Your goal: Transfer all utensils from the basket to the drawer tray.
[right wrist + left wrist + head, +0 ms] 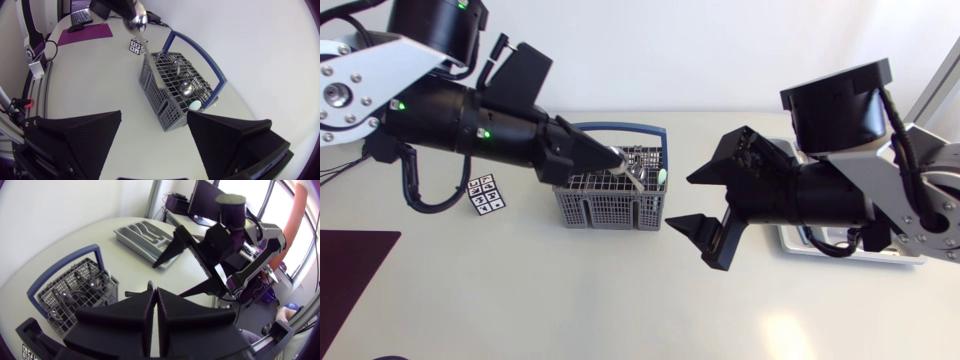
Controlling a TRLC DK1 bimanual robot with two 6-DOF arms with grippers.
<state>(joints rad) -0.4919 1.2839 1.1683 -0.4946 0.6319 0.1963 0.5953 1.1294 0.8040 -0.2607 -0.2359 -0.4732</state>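
Observation:
The grey wire basket (582, 205) with a blue handle stands mid-table and holds several utensils, among them a spoon (186, 89) and a pale green-tipped piece (195, 105). My left gripper (617, 158) hovers over the basket, shut on a silver spoon (632, 176). That held spoon (136, 20) hangs with its handle slanting down toward the basket (165, 112). In the left wrist view the shut fingers (145, 312) hide most of it. My right gripper (680, 200) stands open just right of the basket, nothing between its fingers (75, 145). The grey drawer tray (140, 235) lies beyond, largely under the right arm (820, 245).
A small cube with printed markers (486, 193) sits left of the basket. A dark purple mat (350, 270) lies at the table's front left corner. Bare tabletop stretches in front of the basket.

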